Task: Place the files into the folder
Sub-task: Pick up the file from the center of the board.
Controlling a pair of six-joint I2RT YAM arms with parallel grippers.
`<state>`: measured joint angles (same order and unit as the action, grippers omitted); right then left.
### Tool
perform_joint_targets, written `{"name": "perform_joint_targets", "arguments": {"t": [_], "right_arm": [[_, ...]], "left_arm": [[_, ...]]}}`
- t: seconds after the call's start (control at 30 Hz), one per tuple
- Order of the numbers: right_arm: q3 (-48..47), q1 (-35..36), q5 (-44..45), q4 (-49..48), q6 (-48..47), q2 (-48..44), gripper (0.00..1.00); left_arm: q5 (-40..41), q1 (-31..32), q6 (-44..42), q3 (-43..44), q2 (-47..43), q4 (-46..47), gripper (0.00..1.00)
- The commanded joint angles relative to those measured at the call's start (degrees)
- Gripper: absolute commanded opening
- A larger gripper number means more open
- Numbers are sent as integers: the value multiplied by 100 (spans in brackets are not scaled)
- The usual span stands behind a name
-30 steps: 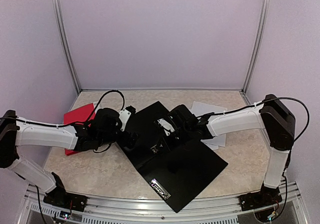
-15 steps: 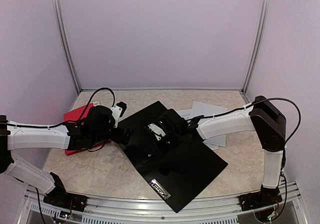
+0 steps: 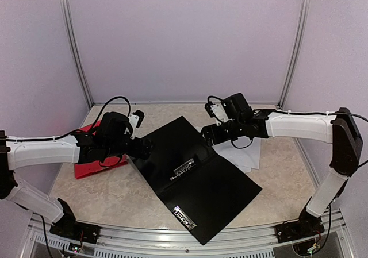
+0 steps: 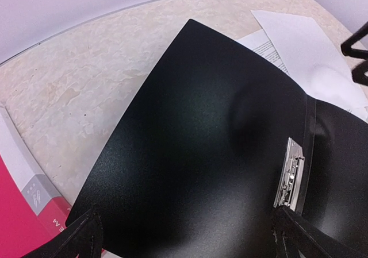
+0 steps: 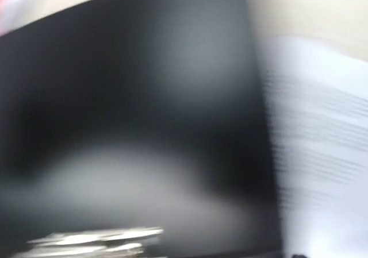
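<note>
The black folder [image 3: 198, 180] lies open and flat in the middle of the table, its metal clip [image 3: 184, 168] along the spine. The files [image 3: 244, 156], white sheets, some printed, lie on the table just right of the folder, partly under it. My left gripper [image 3: 144, 149] hovers open over the folder's left cover [image 4: 190, 131], nothing between its fingers [image 4: 85, 237]. My right gripper [image 3: 209, 134] hangs above the folder's far right edge next to the files [image 4: 299, 45], its jaws apart and empty. The right wrist view is blurred and shows folder [image 5: 144, 97] and files [image 5: 319, 131].
A red binder [image 3: 91, 149] with a white spine label lies at the left, under my left arm, close to the folder's left edge. Walls with metal posts close in the back and sides. Bare table shows behind the folder and at the front left.
My right gripper has left the folder's clip, risen and swung back right toward the files, opening on the way. My left gripper has drawn slightly left.
</note>
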<state>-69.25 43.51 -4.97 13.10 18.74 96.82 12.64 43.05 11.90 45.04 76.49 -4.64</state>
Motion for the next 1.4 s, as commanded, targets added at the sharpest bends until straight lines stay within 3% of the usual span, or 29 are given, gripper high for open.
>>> {"name": "perform_joint_targets", "arguments": {"t": [0.0, 0.2, 0.33, 0.6, 0.8, 1.07, 1.2, 1.37], "right_arm": [[321, -970, 653, 280, 45, 83, 79], [368, -1861, 978, -82, 146, 309, 81], [359, -2273, 1207, -41, 194, 497, 82], [434, -2999, 1509, -240, 169, 858, 83], [287, -3182, 1495, -363, 171, 1326, 83], [158, -3222, 1130, -501, 239, 1860, 75], [395, -3217, 980, -690, 344, 1849, 72], [643, -3183, 817, -932, 454, 1733, 70]], "left_arm": [[-275, 2, 246, 327, 110, -370, 99], [-636, 54, 230, 720, 280, -139, 99], [-957, 50, 162, 1834, 946, -856, 99], [-1363, 98, 151, 3585, 2517, -1007, 99], [-1518, 157, 169, 5041, 3698, -1659, 99], [-1459, 172, 177, 5235, 4082, -1578, 99], [-2033, 68, 196, 5650, 4418, -1424, 99], [-2724, 63, 395, 6836, 5450, -1567, 99]]}}
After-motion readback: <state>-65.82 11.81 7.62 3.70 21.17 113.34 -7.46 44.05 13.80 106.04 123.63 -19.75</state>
